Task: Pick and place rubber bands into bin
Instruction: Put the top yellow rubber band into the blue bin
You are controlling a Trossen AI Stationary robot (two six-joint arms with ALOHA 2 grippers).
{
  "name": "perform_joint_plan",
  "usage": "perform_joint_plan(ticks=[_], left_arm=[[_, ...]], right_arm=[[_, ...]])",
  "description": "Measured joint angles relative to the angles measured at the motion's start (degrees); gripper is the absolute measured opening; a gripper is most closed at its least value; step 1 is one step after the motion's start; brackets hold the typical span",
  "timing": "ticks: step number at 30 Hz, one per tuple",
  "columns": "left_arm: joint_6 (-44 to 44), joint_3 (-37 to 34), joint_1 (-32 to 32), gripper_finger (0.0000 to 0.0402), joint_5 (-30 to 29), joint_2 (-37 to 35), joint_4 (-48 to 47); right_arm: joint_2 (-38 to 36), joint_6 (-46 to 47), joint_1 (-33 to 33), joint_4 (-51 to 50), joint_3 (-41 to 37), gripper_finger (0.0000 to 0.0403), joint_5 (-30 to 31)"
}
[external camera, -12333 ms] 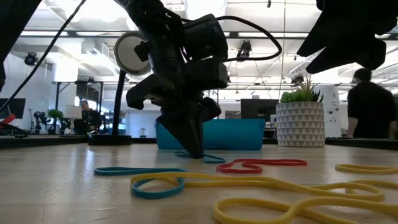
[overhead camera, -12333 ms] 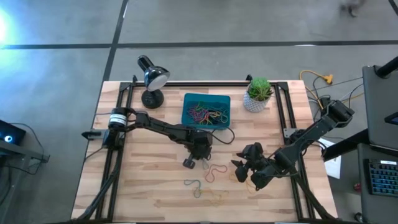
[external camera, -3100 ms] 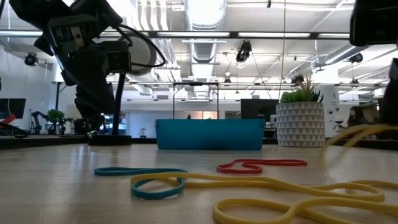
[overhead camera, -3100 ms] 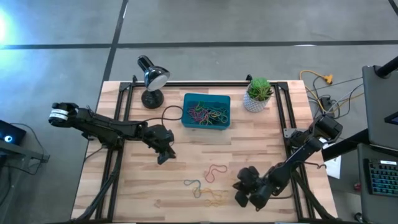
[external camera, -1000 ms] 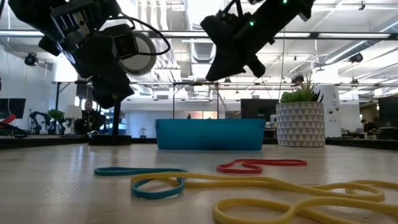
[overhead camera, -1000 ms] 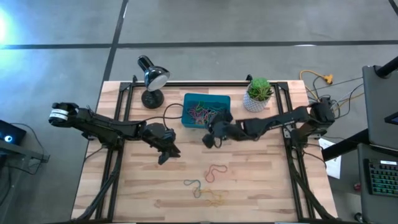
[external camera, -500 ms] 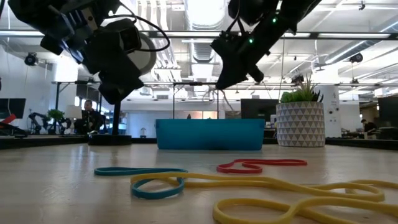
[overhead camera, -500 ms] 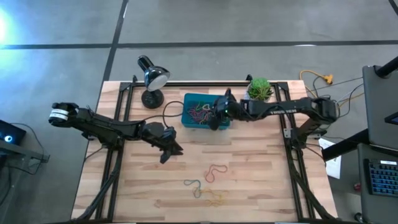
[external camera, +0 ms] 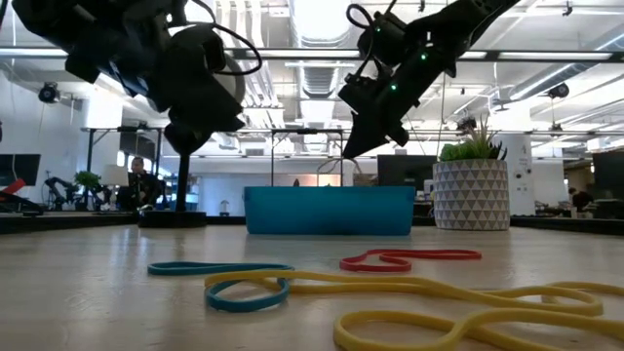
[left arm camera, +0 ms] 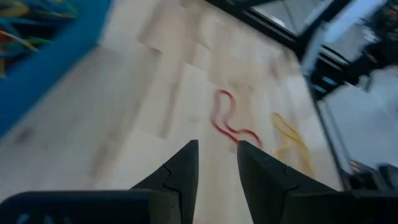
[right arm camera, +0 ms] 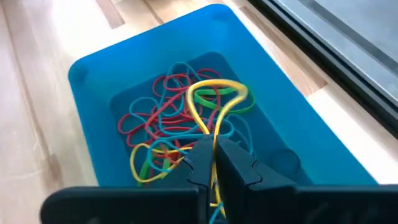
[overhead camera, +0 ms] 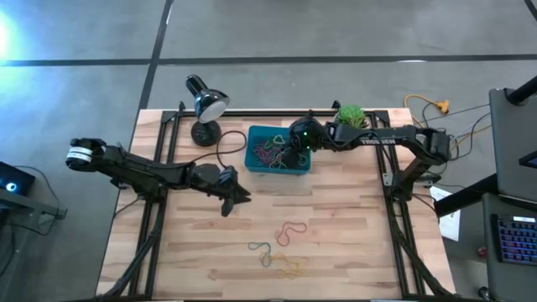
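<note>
Nearest, a few bands (overhead camera: 281, 247) lay loose on the worktop (overhead camera: 352, 243), not yet collected. Beyond them, the left end effector (overhead camera: 237, 196) hovered part-open and empty. Farthest, the right end effector (right arm camera: 212, 163) was clamped on a yellow band (right arm camera: 214, 106) above the bin (overhead camera: 253, 138), which held most bands.

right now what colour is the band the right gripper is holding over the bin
Yellow. The right gripper pinches a yellow rubber band above the bin; clearest in the right wrist view.
</note>
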Motion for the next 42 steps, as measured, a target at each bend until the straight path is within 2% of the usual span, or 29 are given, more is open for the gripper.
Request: perform_joint_plan(ticks=[6,14,25,27,29,34,38,42], left_arm=[[-0.1,0.0,0.0,0.0095,-9.1,0.0,0.2],[0.0,0.0,0.1,0.0095,-13.2,0.0,0.2],[0.6,0.0,0.1,0.0095,-13.4,0.0,1.5],[2.5,0.0,0.1,0.0095,-13.4,0.0,1.5],[3.1,0.0,0.1,0.0095,-13.4,0.0,2.5],[-0.4,0.3,0.1,0.0095,-12.8,0.0,6.9],[-0.2,0.6,0.1,0.0095,-7.0,1.4,7.1],[-1.9,0.5,-0.3,0.0095,0.9,4.4,7.9]], right_arm=[[0.0,-1.1,-1.3,0.0,-0.1,0.0009,-0.3],[0.0,-4.2,-1.4,0.0,-0.2,0.0018,-0.7],[0.0,-5.3,-1.4,0.0,-0.3,0.0125,-1.9],[0.0,-6.2,-1.4,0.0,-0.3,0.0143,-5.7],[0.0,-8.0,-1.2,0.0,-0.3,0.0156,-12.2],[-0.1,-11.1,0.9,-1.4,-0.4,0.0173,-25.2],[-0.1,-12.9,4.1,-1.7,-0.6,0.0171,-30.7],[-0.2,-12.1,8.2,-1.7,-0.7,0.0167,-31.6]])
